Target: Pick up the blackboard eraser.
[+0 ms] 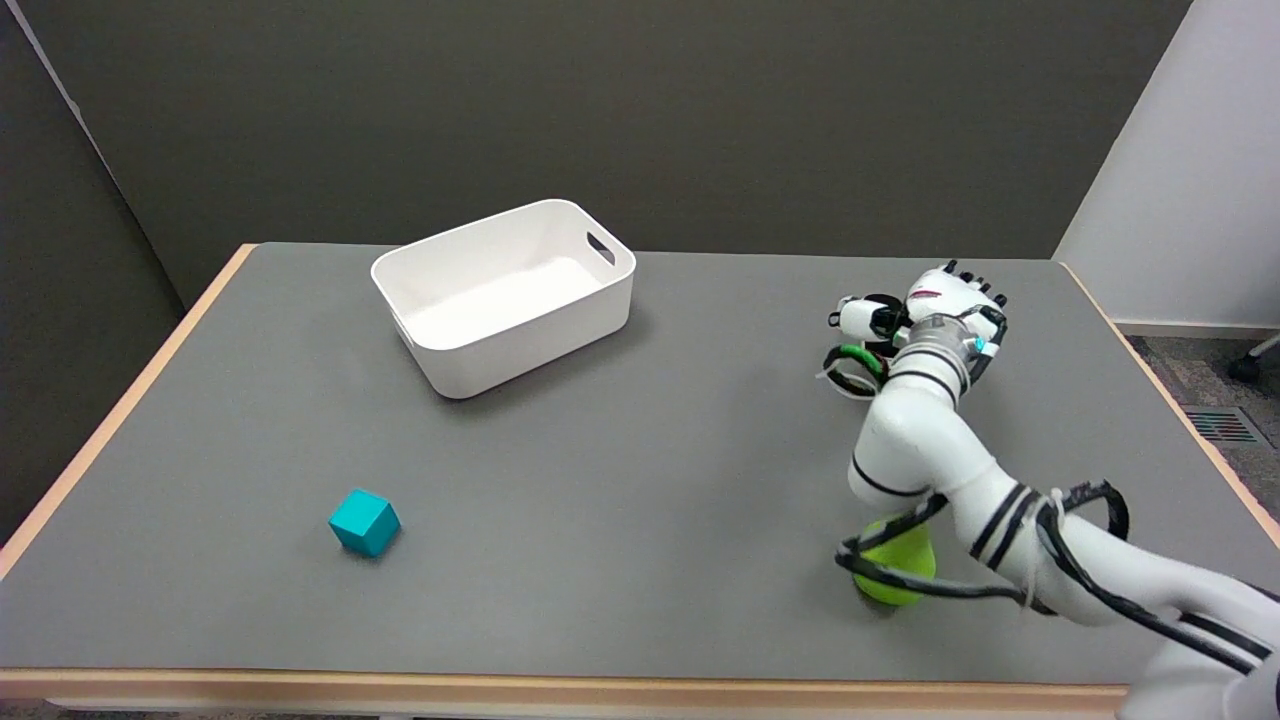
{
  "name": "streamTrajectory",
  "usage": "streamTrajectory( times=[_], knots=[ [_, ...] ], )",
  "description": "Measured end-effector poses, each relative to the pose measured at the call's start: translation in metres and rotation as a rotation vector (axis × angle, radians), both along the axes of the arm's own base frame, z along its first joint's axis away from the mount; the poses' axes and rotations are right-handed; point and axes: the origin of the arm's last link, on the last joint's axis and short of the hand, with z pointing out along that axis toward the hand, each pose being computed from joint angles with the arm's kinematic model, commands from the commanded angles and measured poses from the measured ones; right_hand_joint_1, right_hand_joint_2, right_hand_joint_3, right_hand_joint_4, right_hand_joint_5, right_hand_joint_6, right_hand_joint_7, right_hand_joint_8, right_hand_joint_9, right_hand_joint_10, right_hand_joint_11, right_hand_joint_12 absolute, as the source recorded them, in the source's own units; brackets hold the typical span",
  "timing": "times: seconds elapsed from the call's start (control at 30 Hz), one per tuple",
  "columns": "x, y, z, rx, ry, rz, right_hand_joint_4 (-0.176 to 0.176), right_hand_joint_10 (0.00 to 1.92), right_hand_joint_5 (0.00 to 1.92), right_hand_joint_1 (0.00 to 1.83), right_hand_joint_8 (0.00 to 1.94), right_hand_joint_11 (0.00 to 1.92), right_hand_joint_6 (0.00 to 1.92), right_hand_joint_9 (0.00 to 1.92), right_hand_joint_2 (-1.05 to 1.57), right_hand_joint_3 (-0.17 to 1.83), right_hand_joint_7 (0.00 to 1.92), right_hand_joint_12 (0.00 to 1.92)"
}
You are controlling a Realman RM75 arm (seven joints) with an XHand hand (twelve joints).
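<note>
No blackboard eraser shows anywhere in the head view; if it is on the table, my arm or hand hides it. My right hand [930,312] is over the right part of the grey table [640,480], back side up, fingers pointing away from the camera. Its thumb sticks out to the left, apart from the other fingers. Nothing is visible between the thumb and the fingers. What lies under the palm is hidden.
A white plastic bin [505,295] with handle slots stands at the back, left of centre. A teal cube [365,522] sits at the front left. A lime-green object [895,572] lies near the front right, partly behind my forearm and its cables.
</note>
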Motion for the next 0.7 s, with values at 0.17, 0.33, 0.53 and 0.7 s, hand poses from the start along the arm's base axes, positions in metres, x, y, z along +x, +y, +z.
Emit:
streamTrajectory(
  times=[0.17, 0.33, 0.53, 0.7],
  knots=[
    [-0.002, -0.011, 0.004, -0.018, -0.029, -0.048, -0.176, 0.96, 0.16, 0.44, 0.59, 0.38, 0.47, 0.15, 0.70, 0.76, 0.26, 1.67],
    [-0.007, -0.022, 0.007, -0.036, -0.055, -0.095, -0.176, 0.97, 0.16, 0.44, 0.59, 0.39, 0.47, 0.15, 0.70, 0.76, 0.26, 1.68],
    [-0.013, -0.033, 0.009, -0.043, -0.079, -0.138, -0.176, 0.97, 0.16, 0.44, 0.59, 0.39, 0.47, 0.15, 0.70, 0.76, 0.26, 1.69],
    [-0.017, -0.044, 0.009, -0.043, -0.098, -0.167, -0.176, 0.97, 0.16, 0.44, 0.60, 0.40, 0.47, 0.16, 0.70, 0.76, 0.26, 1.69]
  ],
)
